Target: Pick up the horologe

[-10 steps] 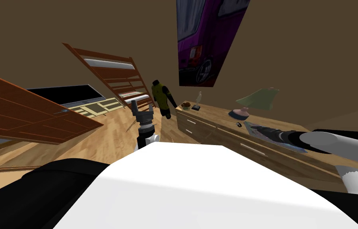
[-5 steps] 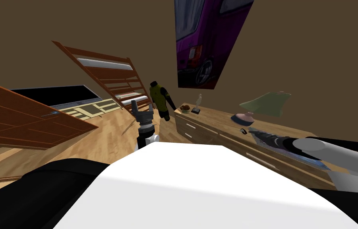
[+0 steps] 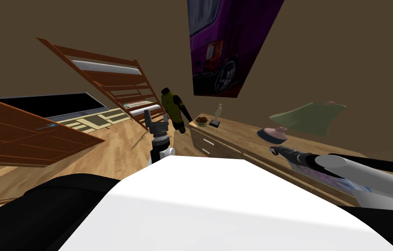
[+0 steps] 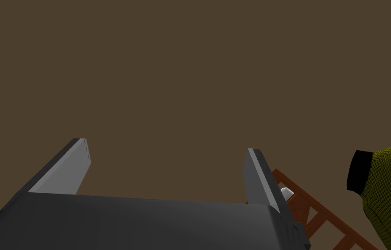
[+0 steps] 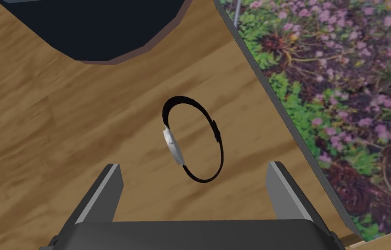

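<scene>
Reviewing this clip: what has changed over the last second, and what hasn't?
My head view swung, shifting the whole room. The right gripper advanced over the dresser to the watch, now lying just ahead between its open fingers, not gripped. The left gripper stays open; the watch lies where it was.

Dull brown walls [image 3: 82,30] close the room over a pale wood floor [image 3: 112,152]. A large purple van poster [image 3: 226,48] hangs above a long wood bench [image 3: 239,135] with drawers [image 3: 208,143]. On the bench stand a lamp [image 3: 309,118] with a green shade, a small white figurine [image 3: 218,113] and a brown dish [image 3: 202,119]; a flowered picture [image 5: 342,87] lies flat on it. A bunk bed [image 3: 112,83] and a yellow-vested torso [image 3: 172,106] stand by the far wall. A patterned rug [image 3: 97,118] lies before a black area [image 3: 47,104], with a brown door [image 3: 25,135] nearer
</scene>
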Controlling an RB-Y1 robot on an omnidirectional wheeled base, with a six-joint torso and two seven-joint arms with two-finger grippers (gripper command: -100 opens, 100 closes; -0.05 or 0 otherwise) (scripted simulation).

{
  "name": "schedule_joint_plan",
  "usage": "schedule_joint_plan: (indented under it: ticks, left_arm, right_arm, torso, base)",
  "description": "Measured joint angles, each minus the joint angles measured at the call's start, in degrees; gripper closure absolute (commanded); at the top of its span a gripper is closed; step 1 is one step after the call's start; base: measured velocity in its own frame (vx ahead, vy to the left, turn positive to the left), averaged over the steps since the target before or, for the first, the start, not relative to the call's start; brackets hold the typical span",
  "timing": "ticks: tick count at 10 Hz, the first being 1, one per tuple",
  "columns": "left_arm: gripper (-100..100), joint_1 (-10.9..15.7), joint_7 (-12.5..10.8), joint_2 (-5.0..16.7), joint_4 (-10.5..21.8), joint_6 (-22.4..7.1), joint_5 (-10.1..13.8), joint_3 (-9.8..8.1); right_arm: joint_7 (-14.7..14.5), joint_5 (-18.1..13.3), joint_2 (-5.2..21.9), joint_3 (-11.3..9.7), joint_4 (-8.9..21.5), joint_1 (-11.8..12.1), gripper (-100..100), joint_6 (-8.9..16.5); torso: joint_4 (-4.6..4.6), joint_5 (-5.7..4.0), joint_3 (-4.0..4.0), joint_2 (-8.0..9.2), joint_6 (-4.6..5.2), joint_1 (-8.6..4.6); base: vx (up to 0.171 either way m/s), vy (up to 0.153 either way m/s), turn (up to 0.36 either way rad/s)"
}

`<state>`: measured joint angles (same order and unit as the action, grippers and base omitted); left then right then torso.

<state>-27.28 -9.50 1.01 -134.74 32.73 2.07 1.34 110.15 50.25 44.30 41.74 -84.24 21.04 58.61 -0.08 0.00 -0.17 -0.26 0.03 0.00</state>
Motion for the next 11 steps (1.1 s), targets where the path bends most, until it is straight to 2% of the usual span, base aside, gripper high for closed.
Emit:
schedule_joint_plan:
  ticks: [4,5,9,11]
  left_arm:
    - [0,0.0,0.0,0.0,0.0,0.0,0.0,0.00]
    - [0,0.0,0.0,0.0,0.0,0.0,0.0,0.00]
    - [0,0.0,0.0,0.0,0.0,0.0,0.0,0.00]
    - [0,0.0,0.0,0.0,0.0,0.0,0.0,0.00]
  right_arm:
    - [-0.7,-1.4,-0.9,0.0,3.7,-1.8,-100,-2.1]
    - [-0.7,-1.5,-1.0,0.0,3.9,-1.8,100,-2.2]
    - [-0.8,-1.5,-0.9,0.0,3.8,-1.8,100,-2.2]
    - [-0.8,-1.5,-0.9,0.0,3.8,-1.8,-100,-2.2]
  torso:
    - [0.09,-0.01,0.21,0.36,0.01,-0.04]
    - [0.08,0.01,0.19,0.30,0.02,0.01]
    - [0.03,-0.07,0.09,0.15,0.00,-0.05]
    - [0.03,-0.07,0.08,0.14,0.00,-0.05]
  base:
    - [-0.037,-0.022,0.076]
    - [0.000,0.000,0.000]
    - [0.000,0.000,0.000]
    - [-0.027,-0.013,0.021]
